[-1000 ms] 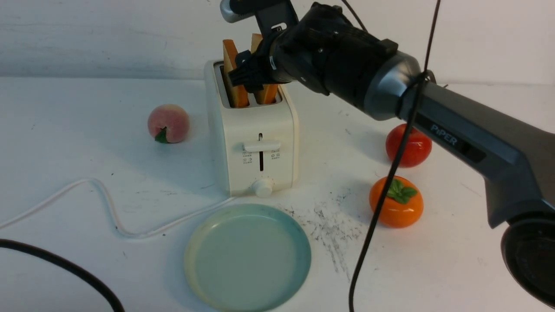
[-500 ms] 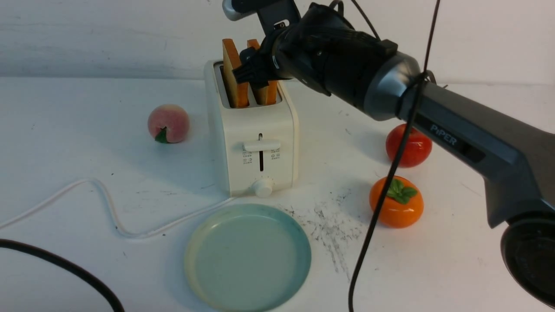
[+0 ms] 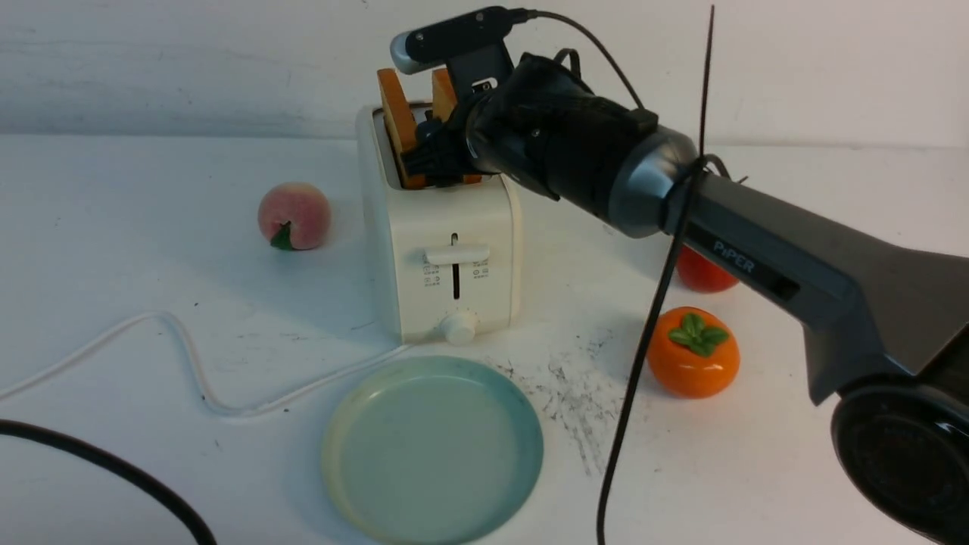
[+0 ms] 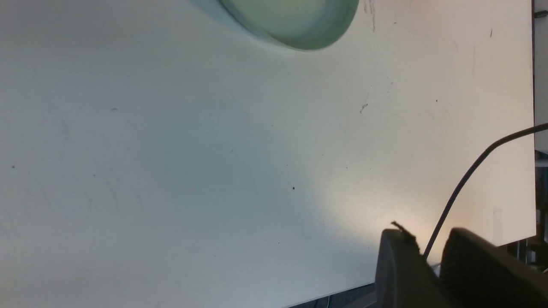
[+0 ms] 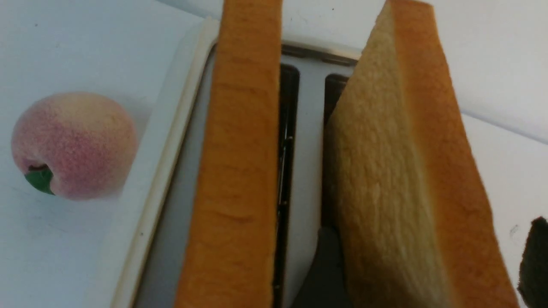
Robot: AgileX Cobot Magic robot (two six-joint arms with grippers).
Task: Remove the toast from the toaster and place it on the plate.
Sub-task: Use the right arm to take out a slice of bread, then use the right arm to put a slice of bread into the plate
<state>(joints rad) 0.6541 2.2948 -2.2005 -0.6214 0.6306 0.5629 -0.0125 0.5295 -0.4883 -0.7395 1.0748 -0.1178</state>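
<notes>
The cream toaster (image 3: 443, 250) stands mid-table with two orange-crusted toast slices sticking out of its slots. My right gripper (image 3: 433, 155) reaches down over the right slice (image 3: 443, 91). In the right wrist view it (image 5: 428, 261) is open and straddles that slice (image 5: 398, 171): one finger (image 5: 321, 265) sits between the slots, the other (image 5: 535, 256) stands a little clear of the crust. The left slice (image 5: 239, 149) leans beside it. The pale blue-green plate (image 3: 431, 446) lies empty in front of the toaster. My left gripper (image 4: 428, 244) hovers over bare table, slightly open and empty, the plate's rim (image 4: 308, 42) far from it.
A peach (image 3: 294, 216) lies left of the toaster. An orange persimmon (image 3: 693, 352) and a half-hidden red apple (image 3: 700, 276) sit to the right, under my right arm. The toaster's white cord (image 3: 189, 363) loops across the left. A black cable (image 3: 651, 341) hangs from the arm.
My right arm has come lower and its gripper has sunk deeper around the right slice. Both slices now lean slightly left. The arm hides more of the apple.
</notes>
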